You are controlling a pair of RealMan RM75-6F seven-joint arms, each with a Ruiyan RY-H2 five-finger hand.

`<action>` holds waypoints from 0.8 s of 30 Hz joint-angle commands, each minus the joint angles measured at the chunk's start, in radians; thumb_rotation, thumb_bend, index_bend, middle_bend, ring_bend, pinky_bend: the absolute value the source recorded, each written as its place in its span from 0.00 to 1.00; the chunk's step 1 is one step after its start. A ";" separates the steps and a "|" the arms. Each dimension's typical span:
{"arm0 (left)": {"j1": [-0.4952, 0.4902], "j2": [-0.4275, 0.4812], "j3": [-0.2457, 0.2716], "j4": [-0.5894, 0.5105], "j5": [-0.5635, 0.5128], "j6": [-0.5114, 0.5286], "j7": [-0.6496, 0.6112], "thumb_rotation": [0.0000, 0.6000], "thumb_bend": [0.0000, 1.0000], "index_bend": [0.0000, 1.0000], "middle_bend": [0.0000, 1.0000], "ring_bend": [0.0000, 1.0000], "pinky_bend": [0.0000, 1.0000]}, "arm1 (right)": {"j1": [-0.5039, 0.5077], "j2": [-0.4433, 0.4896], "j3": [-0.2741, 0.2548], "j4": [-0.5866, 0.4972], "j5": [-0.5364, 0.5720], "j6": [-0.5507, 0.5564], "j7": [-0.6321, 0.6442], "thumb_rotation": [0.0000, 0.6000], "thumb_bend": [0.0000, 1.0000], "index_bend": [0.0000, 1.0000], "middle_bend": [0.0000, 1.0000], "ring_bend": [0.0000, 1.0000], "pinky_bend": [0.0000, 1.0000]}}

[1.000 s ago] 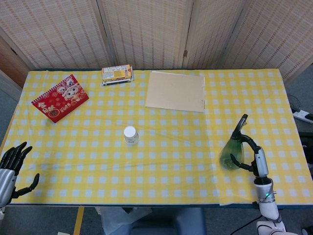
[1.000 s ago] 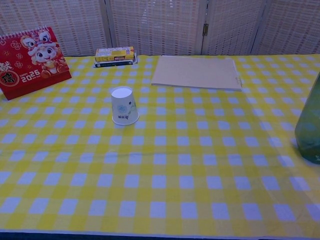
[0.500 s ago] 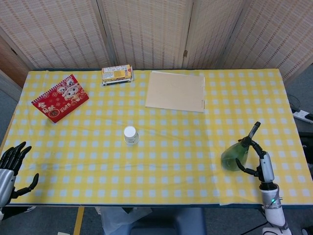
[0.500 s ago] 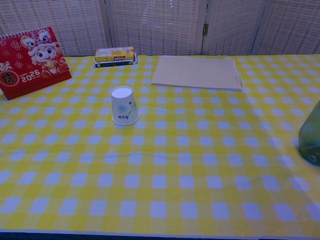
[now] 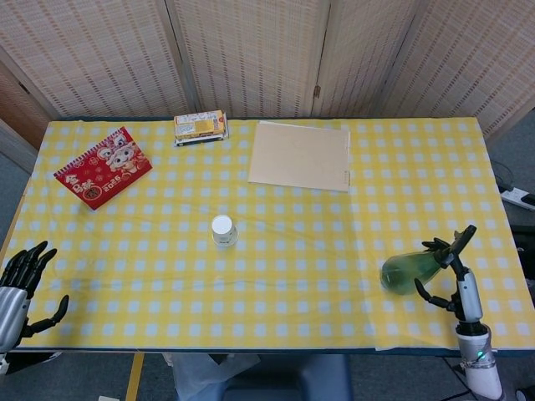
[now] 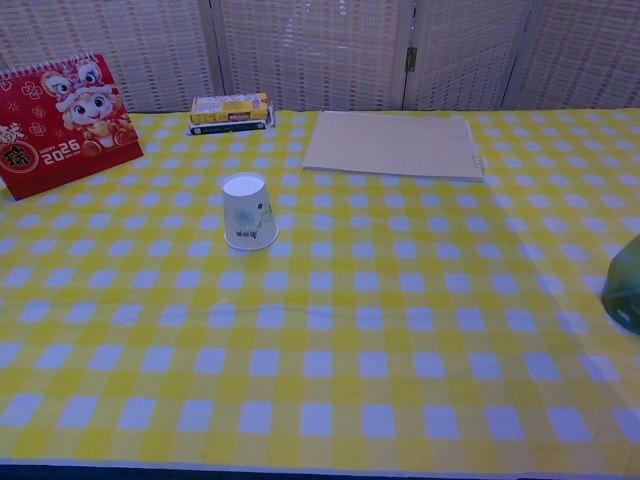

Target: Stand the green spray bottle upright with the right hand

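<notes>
While the table [image 5: 276, 209], spread with a yellow checked cloth, fills most of the head view, the work sits in its lower right corner. There the green spray bottle [image 5: 410, 271] leans well over, base pointing left and dark nozzle slanting up to the right; the chest view catches only its base at the right edge. The right robot hand [image 5: 447, 271] holds the bottle around its neck end, fingers curled above and below it. To do the step well, I judge the hand should pivot the neck upward over the base, keeping the base on the cloth, and let go only once the bottle stands without leaning. The left robot hand [image 5: 21, 284], lower left, hangs with fingers apart, holding nothing.
</notes>
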 commanded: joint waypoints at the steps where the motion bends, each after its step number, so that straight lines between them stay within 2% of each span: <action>1: 0.000 0.000 0.000 0.000 -0.002 -0.001 0.000 0.55 0.49 0.00 0.00 0.00 0.00 | -0.008 0.006 -0.006 -0.003 -0.006 0.009 -0.003 1.00 0.38 0.14 0.25 0.36 0.25; 9: 0.000 0.000 0.000 0.002 0.000 0.000 -0.005 0.55 0.49 0.00 0.00 0.00 0.00 | -0.015 0.026 0.003 -0.025 0.002 0.015 -0.001 1.00 0.38 0.07 0.19 0.30 0.18; 24: -0.001 -0.001 0.000 0.003 0.002 0.002 -0.003 0.55 0.48 0.00 0.00 0.00 0.00 | -0.026 0.064 0.021 -0.061 0.014 0.026 -0.006 1.00 0.38 0.03 0.15 0.25 0.13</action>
